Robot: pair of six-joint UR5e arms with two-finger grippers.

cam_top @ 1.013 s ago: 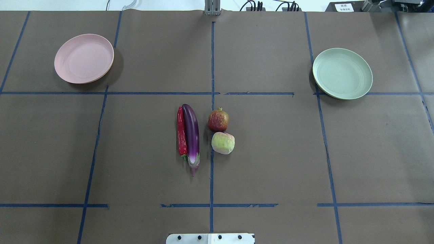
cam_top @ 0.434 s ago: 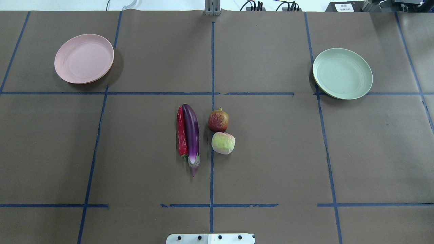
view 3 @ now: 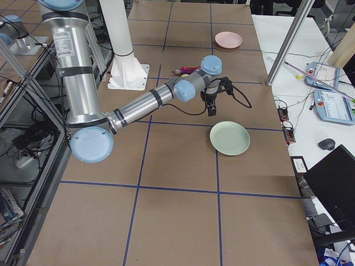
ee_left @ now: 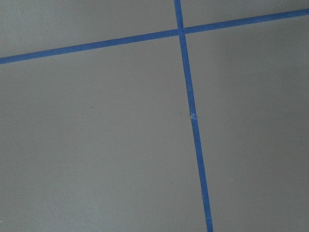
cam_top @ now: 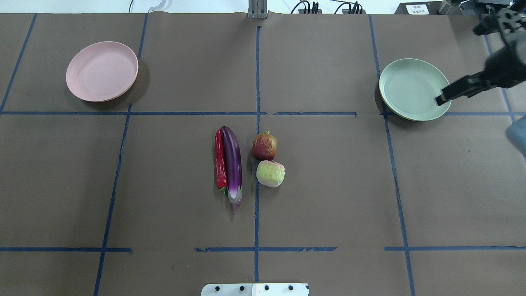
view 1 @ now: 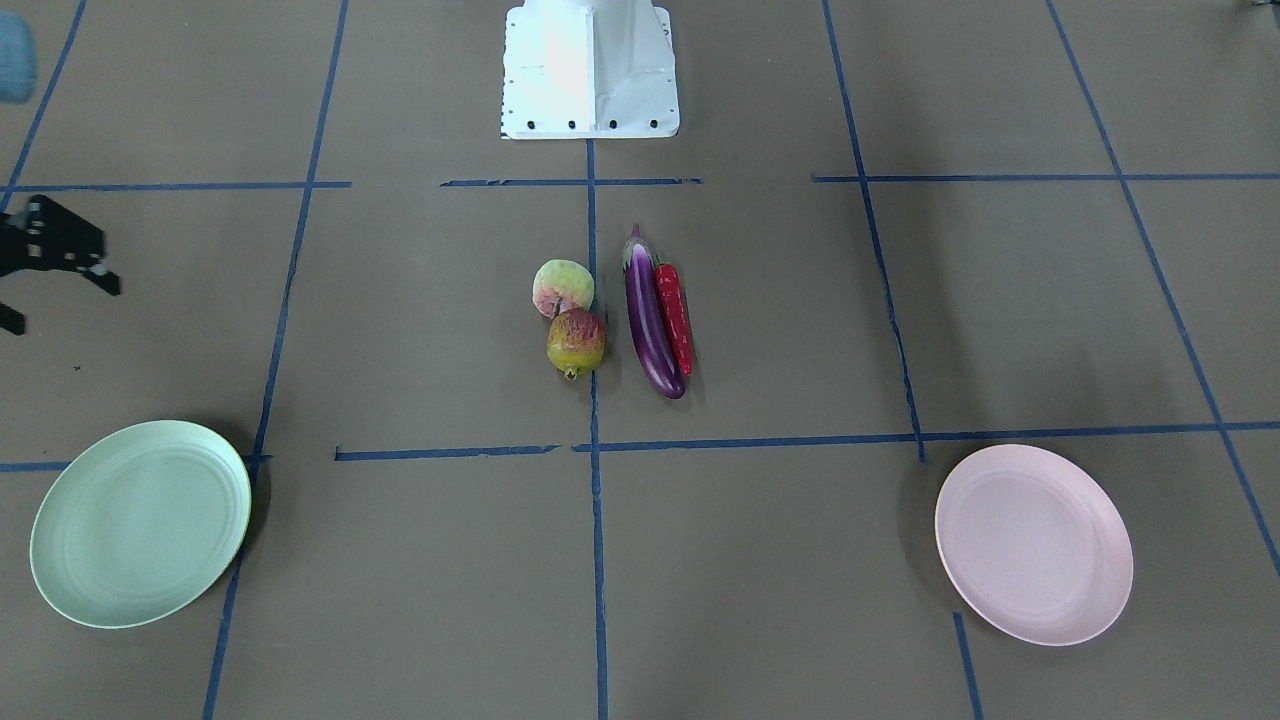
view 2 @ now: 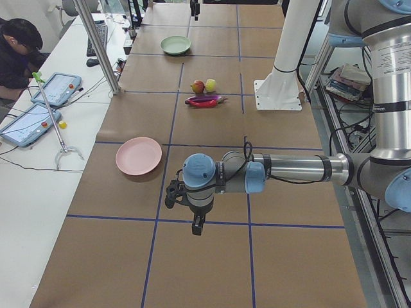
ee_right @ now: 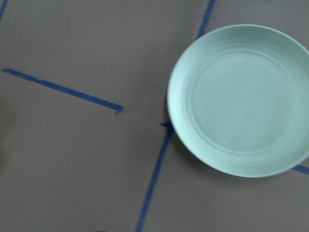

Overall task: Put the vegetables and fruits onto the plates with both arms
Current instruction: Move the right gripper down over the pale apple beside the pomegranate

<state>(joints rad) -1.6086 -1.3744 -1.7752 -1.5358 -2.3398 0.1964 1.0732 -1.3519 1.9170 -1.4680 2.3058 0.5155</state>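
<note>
The purple eggplant (cam_top: 232, 162) and the red chili pepper (cam_top: 220, 160) lie side by side at the table's middle. Just to their right sit the mottled red fruit (cam_top: 264, 146) and the pale green fruit (cam_top: 270, 173), touching each other. The pink plate (cam_top: 102, 70) lies empty at the far left and the mint green plate (cam_top: 413, 88) empty at the far right. My right gripper (view 3: 212, 110) hovers open and empty above the green plate's edge; its wrist view shows the plate (ee_right: 241, 99). My left gripper (view 2: 196, 226) shows only in the exterior left view, nearer the camera than the pink plate; I cannot tell its state.
The white base block (cam_top: 254, 289) stands at the table's near edge. Blue tape lines cross the brown table cover. An operator (view 2: 16, 51) sits at a side table with tablets, and a metal post (view 2: 96, 45) stands there.
My right arm has come into the overhead view from the right edge and its gripper now hangs over the green plate. The vegetables, fruits and plates have not moved.
</note>
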